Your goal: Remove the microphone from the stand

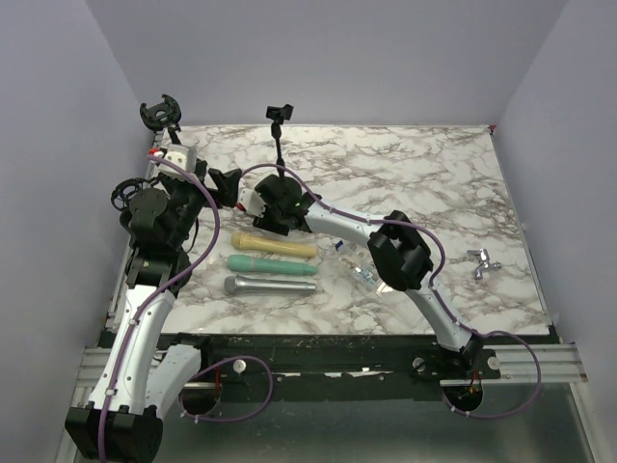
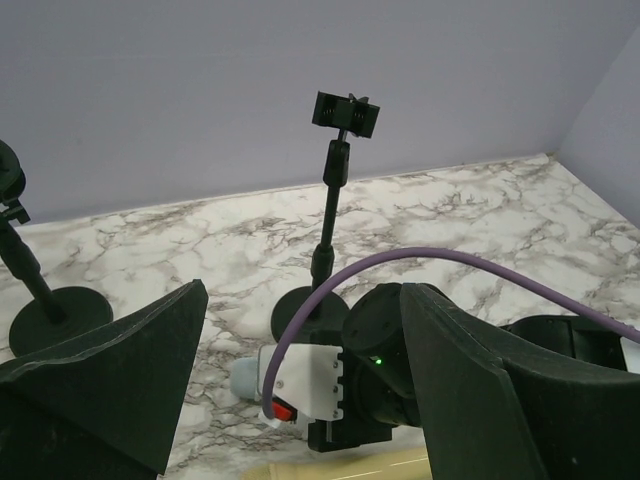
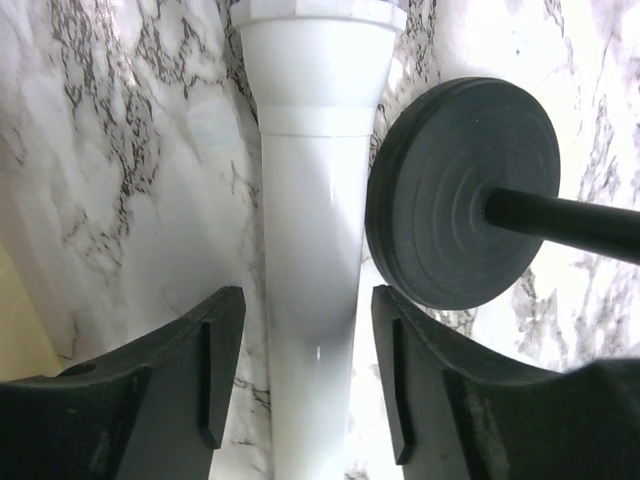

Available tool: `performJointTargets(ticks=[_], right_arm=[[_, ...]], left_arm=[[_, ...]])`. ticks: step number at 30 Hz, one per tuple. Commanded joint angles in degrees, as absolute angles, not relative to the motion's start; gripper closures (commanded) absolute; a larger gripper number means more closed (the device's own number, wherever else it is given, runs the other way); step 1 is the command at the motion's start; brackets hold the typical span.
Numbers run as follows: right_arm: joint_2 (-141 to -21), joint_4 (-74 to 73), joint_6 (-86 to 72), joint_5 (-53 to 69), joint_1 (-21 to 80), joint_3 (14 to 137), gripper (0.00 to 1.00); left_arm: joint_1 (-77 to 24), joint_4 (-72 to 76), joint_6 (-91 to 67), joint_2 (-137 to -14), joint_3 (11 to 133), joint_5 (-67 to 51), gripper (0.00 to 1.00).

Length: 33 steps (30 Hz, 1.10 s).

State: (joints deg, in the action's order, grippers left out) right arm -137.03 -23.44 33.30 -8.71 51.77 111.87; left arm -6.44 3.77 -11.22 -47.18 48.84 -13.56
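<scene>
While the white microphone (image 3: 310, 200) lies on the table (image 1: 424, 183) beside the stand base (image 3: 450, 200), clip (image 2: 346, 112) empty, removal looks done | right gripper (image 3: 308, 300) astride it, jaws apart, gripping nothing | left gripper (image 2: 300, 330) agape, idle.

Microphones (image 1: 272, 262) four; stands (image 1: 279, 145) three; metal piece (image 1: 480, 262) one

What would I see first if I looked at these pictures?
The right gripper, its open jaws either side of a white microphone lying on the marble table beside a stand's round black base. Then a cream microphone, a green microphone and a silver microphone, in a row by the arms.
</scene>
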Motion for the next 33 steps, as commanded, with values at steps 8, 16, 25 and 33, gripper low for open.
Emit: performJointTargets(ticks=[8, 16, 25, 33], right_arm=[[-133.0, -22.02, 25.74, -9.94, 53.07, 111.5, 0.07], [-125.64, -17.41, 22.11, -12.07, 52.92, 106.8, 0.0], [-118.37, -13.47, 15.96, -17.7, 52.33, 102.23, 0.0], [-108.27, -5.69, -7.63, -8.45, 44.33, 97.25, 0.0]], left_arm=[[-6.0, 4.92, -11.69, -47.29, 48.52, -14.15, 0.19], [-5.98, 5.01, -11.86, -47.07, 48.44, -14.24, 0.19], [-5.9, 5.1, -12.21, -46.96, 48.43, -14.5, 0.19], [-5.89, 5.27, -12.61, -47.19, 48.34, -14.9, 0.19]])
